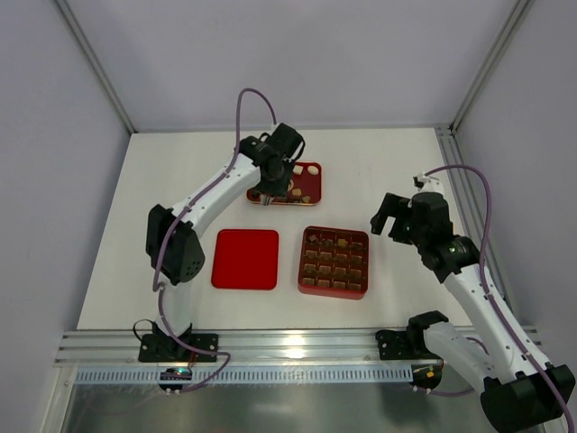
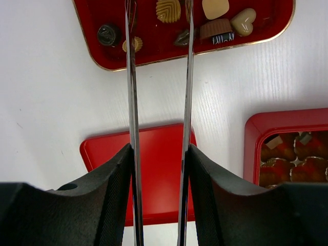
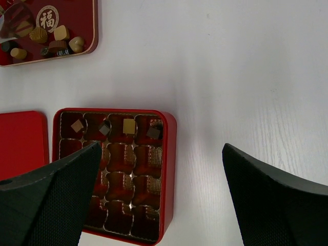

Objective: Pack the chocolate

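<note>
While right hand [image 3: 161, 154] gapes, left hand [image 1: 269, 198] hovers over chocolate [image 2: 215, 26].

a white bench [image 1: 379, 171] carries a flat red square lid [image 1: 245, 259], just left of a red gridded box [image 1: 334, 293]. behind them lies a shallow red tray [image 1: 312, 192] with a gold rim.

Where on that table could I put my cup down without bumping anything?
The table is bare right of the red tray, behind the gridded box, and in the far left corner. The middle is crowded: tray, flat lid and box sit close together, and the left gripper hangs over the tray's chocolates.
</note>
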Controlling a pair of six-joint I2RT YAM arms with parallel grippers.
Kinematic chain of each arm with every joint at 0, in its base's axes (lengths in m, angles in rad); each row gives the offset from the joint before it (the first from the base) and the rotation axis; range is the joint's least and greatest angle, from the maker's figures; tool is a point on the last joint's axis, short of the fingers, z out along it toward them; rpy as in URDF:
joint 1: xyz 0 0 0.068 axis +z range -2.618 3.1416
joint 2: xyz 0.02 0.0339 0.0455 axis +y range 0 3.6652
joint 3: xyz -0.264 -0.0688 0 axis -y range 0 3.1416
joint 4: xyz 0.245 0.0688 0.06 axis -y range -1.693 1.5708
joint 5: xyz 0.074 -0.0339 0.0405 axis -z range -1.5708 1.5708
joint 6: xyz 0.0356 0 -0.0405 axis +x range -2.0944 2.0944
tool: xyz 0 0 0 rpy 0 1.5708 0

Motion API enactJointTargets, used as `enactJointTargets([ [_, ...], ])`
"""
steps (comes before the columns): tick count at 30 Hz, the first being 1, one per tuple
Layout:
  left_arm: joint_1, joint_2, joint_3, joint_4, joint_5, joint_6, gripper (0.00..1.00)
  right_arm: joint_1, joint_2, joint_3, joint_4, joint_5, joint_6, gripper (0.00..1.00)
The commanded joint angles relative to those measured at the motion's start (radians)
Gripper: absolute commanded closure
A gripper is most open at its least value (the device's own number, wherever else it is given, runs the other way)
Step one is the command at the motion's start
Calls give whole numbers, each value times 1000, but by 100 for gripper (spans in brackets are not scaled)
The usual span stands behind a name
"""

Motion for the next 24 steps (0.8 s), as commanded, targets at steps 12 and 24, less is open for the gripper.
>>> enactJointTargets([
  [12, 27, 63, 49, 14, 25, 35, 55, -5, -4, -16, 43, -12, -8, 0],
  [24, 33, 93, 42, 23, 42, 33, 58, -3, -16, -24, 39, -8, -11, 0],
])
